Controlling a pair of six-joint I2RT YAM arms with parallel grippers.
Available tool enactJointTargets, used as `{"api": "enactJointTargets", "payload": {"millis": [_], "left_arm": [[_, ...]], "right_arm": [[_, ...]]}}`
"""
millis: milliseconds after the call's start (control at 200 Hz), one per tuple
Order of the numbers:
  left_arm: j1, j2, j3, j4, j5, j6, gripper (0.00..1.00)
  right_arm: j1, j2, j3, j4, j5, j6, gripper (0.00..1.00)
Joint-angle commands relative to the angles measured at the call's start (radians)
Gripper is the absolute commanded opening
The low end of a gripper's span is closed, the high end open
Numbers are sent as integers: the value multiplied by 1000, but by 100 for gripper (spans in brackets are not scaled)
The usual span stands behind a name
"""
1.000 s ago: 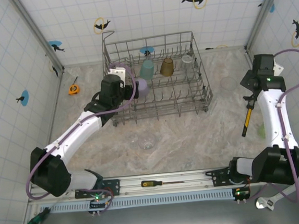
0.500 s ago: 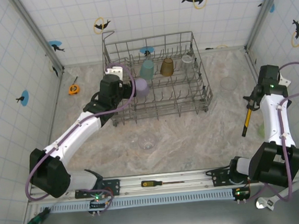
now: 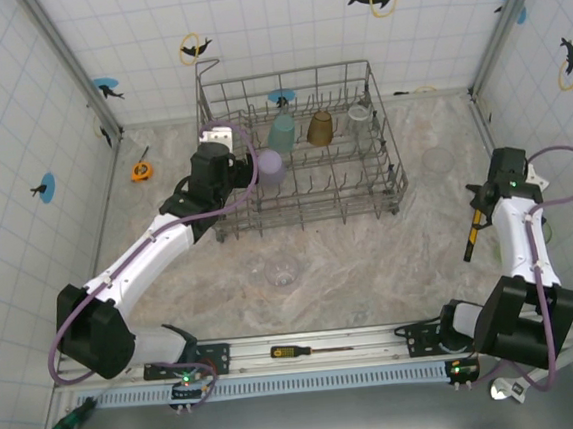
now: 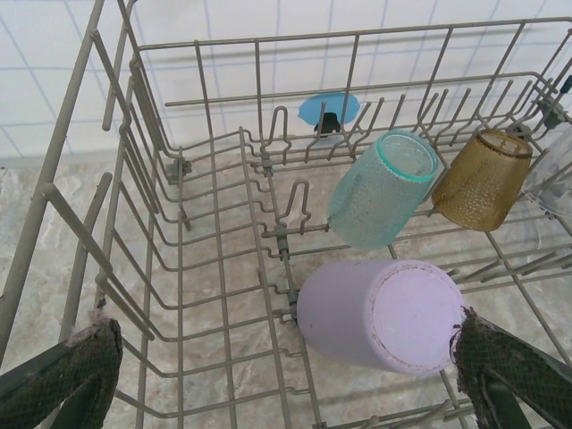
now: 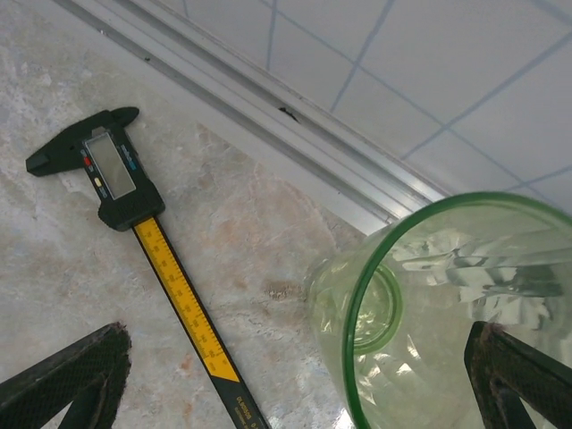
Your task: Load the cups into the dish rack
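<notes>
Far left, an orange tape measure (image 3: pixel 140 171) lies on the surface (image 3: pixel 371 257) near the left wall.

The left hand (image 4: pixel 281 344) is at the left end of the dish rack (image 3: pixel 284 73). Its fingers are spread wide and grip nothing.

Dish rack contents, left to right:
- The lavender cup (image 4: pixel 384 313) lies on its side in the nearer row. Its long axis is roughly level and its flat base faces the left hand.
- The teal cup (image 4: pixel 382 189) is in the far row, leaning tilted on the tines with its long axis slanted. Which end is up cannot be told.
- The amber cup (image 4: pixel 483 179) is just right of the teal cup, with its narrow end up and its wide end down.
- A clear cup (image 3: pixel 359 116) is at the far right corner. Its attitude is unclear.

A second clear cup (image 3: pixel 279 269) is on the surface near of the rack. A third clear cup (image 3: pixel 436 159) is on the surface right of the rack.

Further right a yellow caliper (image 5: pixel 170 268) lies flat. The pale green cup (image 5: pixel 438 313) is just beside it near the right wall, on the surface, with its mouth toward the wrist camera and its base visible through the opening.

The right hand (image 5: pixel 297 340) is over the pale green cup, with its fingers wide apart and holding nothing.
</notes>
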Motion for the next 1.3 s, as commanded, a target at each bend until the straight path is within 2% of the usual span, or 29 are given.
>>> {"api": "enactJointTargets", "payload": {"millis": [0, 190, 480, 616, 871, 1141, 1291], "left_arm": [[-3, -14, 7, -5, -6, -11, 97], [-4, -7, 10, -5, 12, -20, 97], [-3, 0, 9, -8, 18, -28, 97], [-4, 5, 9, -7, 28, -35, 98], [-3, 4, 12, -10, 11, -25, 97], [-3, -1, 17, -17, 9, -22, 97], [-3, -3, 17, -17, 5, -18, 97]], "right_arm": [[-18, -4, -20, 46, -8, 17, 96], [-39, 37, 5, 56, 15, -25, 79], [-63, 100, 24, 42, 10, -42, 18], [-64, 111, 46, 15, -15, -38, 0], [-64, 66, 57, 13, -75, -42, 0], [-63, -25, 83, 62, -274, -75, 0], [-63, -75, 83, 106, -334, -61, 0]]}}
